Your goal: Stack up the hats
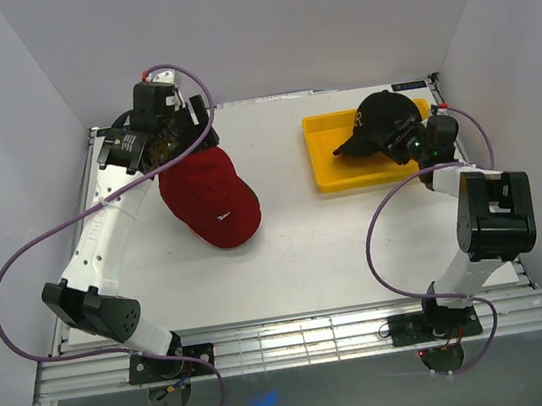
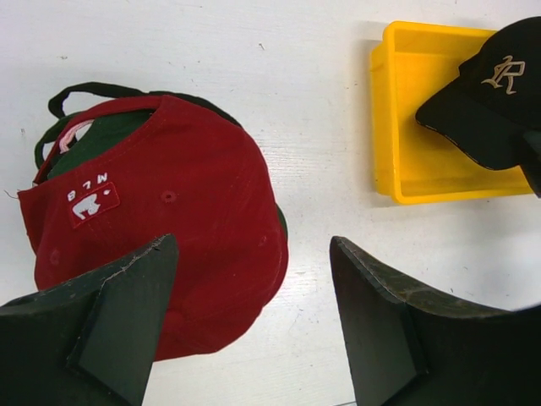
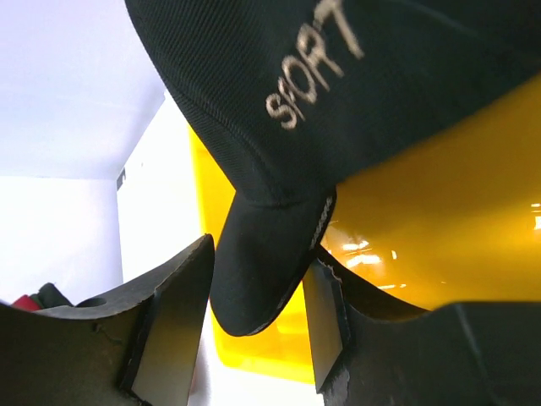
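A red hat (image 1: 212, 201) lies on the table on top of a dark hat whose edge shows in the left wrist view (image 2: 80, 91); the red hat fills that view's left (image 2: 186, 228). My left gripper (image 1: 170, 144) hovers over its back left edge, open and empty (image 2: 254, 317). A black hat with a gold emblem (image 1: 380, 119) sits tilted over the yellow tray (image 1: 333, 176). My right gripper (image 1: 411, 146) is at its right side. In the right wrist view the black brim (image 3: 262, 271) sits between my fingers (image 3: 325, 326), not yet gripped. No other hats show.
White walls enclose the table on the left, back and right. The yellow tray (image 2: 406, 161) stands at the back right, and bare white tabletop (image 1: 298, 250) lies between the red hat and the tray. Purple cables loop beside both arms.
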### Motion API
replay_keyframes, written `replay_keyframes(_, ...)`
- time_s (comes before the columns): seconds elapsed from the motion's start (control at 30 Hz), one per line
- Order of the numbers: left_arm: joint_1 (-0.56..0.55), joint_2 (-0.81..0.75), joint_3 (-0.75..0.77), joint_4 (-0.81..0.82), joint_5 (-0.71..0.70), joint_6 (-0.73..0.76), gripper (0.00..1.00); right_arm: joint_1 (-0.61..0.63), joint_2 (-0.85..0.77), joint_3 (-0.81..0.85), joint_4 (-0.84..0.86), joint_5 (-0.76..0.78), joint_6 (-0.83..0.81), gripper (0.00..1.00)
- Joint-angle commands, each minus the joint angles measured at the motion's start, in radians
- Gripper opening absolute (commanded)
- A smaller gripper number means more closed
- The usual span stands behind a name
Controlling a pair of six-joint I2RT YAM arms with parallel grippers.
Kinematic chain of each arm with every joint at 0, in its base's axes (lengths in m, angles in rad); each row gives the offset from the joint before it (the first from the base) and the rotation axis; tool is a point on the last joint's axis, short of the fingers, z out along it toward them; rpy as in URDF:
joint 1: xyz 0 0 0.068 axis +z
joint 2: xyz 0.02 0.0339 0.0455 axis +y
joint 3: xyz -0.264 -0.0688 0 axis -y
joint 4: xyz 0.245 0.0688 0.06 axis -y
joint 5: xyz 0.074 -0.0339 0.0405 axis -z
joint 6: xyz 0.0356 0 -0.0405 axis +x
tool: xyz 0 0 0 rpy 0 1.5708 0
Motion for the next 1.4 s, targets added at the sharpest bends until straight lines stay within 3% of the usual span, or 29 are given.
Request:
replay_keyframes(0.0, -0.006, -0.027, 0.036, -0.014, -0.016, 0.003, 0.83, 0.061, 0.023, 0.053, 0.028, 0.071, 0.007, 0.52)
replay_keyframes(0.27, -0.007, -0.027, 0.036, -0.016, -0.025, 0.011, 0.83, 0.13, 0.073, 0.079, 0.016, 0.14, 0.042, 0.51)
replay_keyframes(0.4, -0.007, -0.023, 0.036, -0.016, -0.03, 0.016, 0.83, 0.136, 0.101, 0.139, -0.045, 0.152, 0.047, 0.38)
replay_keyframes(0.6, -0.007, -0.026, 0.042, -0.019, -0.036, 0.014, 0.83, 0.134, 0.104, 0.237, -0.13, 0.145, 0.021, 0.08)
replay_keyframes(0.93, -0.007, -0.027, 0.049, -0.026, -0.042, 0.013, 0.83, 0.134, 0.086, 0.36, -0.072, -0.087, 0.123, 0.08)
replay_keyframes(1.03, -0.008, -0.03, 0.046, -0.026, -0.045, 0.009, 0.83, 0.136, 0.084, 0.352, 0.033, -0.208, 0.241, 0.08)
replay_keyframes(1.13, -0.008, -0.032, 0.046, -0.026, -0.045, 0.006, 0.83, 0.136, 0.116, 0.303, 0.254, -0.341, 0.396, 0.08)
replay_keyframes(1.17, -0.008, -0.032, 0.046, -0.026, -0.045, 0.006, 0.83, 0.134, 0.124, 0.28, 0.386, -0.363, 0.515, 0.08)
replay_keyframes(1.27, -0.008, -0.036, 0.05, -0.03, -0.047, 0.005, 0.83, 0.136, 0.139, 0.182, 0.549, -0.424, 0.698, 0.08)
replay_keyframes(1.37, -0.008, -0.041, 0.05, -0.034, -0.05, 0.002, 0.83, 0.128, 0.124, 0.113, 0.582, -0.481, 0.691, 0.08)
